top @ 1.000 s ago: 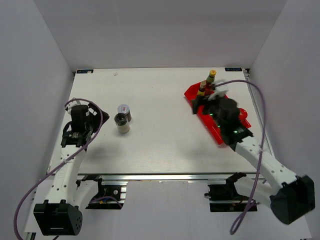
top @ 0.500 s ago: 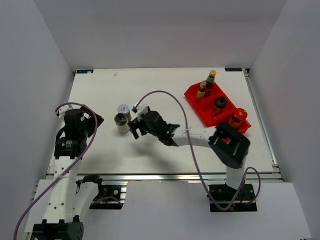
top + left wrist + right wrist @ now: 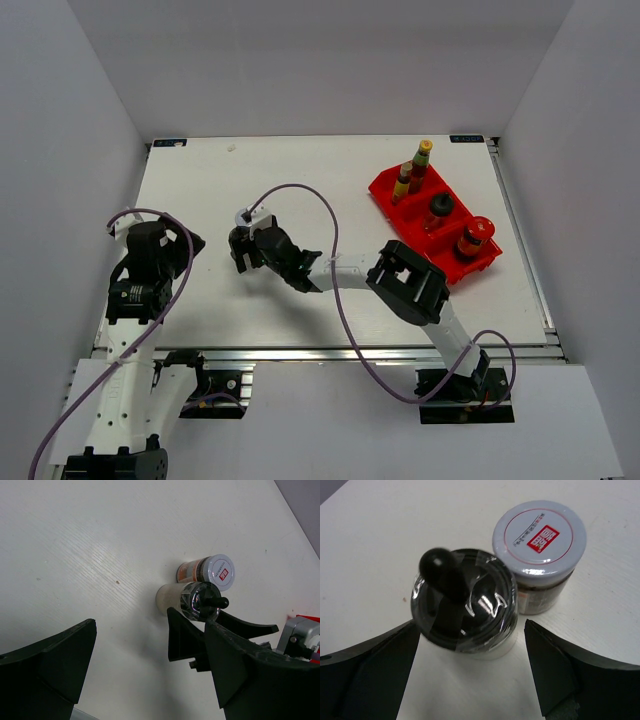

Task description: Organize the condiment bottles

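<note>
White table (image 3: 330,190). Small black-capped clear glass shaker (image 3: 464,609) left of centre in top view, just beside white-lidded jar (image 3: 539,537). My right gripper (image 3: 465,672) spread wide astride shaker, nothing held; left gripper (image 3: 145,665) wide, empty. Glass likely light, rigid, slick, breakable: pinch body below cap. Lid's red label unreadable.
</note>
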`<state>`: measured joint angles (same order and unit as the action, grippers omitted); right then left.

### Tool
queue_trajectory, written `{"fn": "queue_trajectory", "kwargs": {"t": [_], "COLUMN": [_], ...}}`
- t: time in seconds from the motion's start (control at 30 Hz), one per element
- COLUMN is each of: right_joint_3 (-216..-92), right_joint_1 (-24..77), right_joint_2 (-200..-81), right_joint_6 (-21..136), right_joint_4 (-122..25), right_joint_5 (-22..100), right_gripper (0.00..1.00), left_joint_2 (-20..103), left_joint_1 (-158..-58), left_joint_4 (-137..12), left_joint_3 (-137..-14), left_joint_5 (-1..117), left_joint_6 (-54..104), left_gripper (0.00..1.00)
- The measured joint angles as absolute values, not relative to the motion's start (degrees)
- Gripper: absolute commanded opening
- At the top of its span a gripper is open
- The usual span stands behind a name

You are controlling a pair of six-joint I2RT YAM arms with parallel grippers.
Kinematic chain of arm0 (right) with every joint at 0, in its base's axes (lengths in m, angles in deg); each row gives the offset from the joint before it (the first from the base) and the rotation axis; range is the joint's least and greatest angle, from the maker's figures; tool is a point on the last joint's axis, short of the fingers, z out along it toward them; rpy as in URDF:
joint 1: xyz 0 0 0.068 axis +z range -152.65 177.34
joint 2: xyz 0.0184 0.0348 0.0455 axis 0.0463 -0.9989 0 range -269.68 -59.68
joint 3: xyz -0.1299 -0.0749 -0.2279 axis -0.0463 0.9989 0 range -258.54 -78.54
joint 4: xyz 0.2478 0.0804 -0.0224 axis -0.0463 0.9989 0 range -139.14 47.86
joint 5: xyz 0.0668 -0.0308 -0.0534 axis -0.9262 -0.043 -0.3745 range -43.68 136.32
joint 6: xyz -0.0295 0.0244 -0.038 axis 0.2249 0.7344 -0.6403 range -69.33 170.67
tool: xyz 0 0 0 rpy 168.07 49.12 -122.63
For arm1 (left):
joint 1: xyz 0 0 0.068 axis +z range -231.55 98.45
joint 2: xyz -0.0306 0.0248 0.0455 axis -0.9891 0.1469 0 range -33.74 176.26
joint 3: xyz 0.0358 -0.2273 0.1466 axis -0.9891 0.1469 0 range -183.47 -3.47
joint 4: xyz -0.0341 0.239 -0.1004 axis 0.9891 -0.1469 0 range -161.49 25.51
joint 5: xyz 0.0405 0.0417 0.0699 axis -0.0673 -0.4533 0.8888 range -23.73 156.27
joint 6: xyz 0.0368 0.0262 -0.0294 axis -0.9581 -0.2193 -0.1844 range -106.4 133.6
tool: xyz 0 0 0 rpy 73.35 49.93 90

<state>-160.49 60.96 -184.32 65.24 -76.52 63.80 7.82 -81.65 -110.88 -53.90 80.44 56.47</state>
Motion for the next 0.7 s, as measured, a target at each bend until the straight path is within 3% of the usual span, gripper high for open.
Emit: {"fn": "queue_trajectory", "kwargs": {"t": [0.33, 0.43, 0.47, 0.57, 0.7], "right_joint_3": [-165.5, -166.0, -166.0, -165.4, -161.5], "right_joint_1": [61.0, 61.5, 61.7, 62.2, 63.2], "right_joint_2": [-190.4, -190.9, -191.0, -191.0, -190.0], "right_joint_6": [66.8, 66.8, 66.7, 67.0, 66.7], "right_joint_4": [-80.2, -80.9, -81.1, -82.8, -87.0], "right_joint_5": [68.8, 70.2, 70.9, 73.3, 77.0], "right_gripper": [0.87, 0.74, 0.62, 0.48, 0.42], "left_joint_2": [7.8, 7.8, 7.7, 7.6, 7.5], "left_joint_1": [-81.6, -81.6, -81.6, -81.6, -81.6], "left_joint_4": [-110.8, -110.8, -110.8, -110.7, -110.7], "left_joint_3": [-53.9, -53.8, -53.8, -53.8, -53.7], "left_joint_5": [80.4, 80.4, 80.4, 80.4, 80.1], "left_joint_6": [56.1, 56.1, 56.1, 55.9, 55.6], "left_gripper": [0.98, 0.98, 0.98, 0.98, 0.98]}}
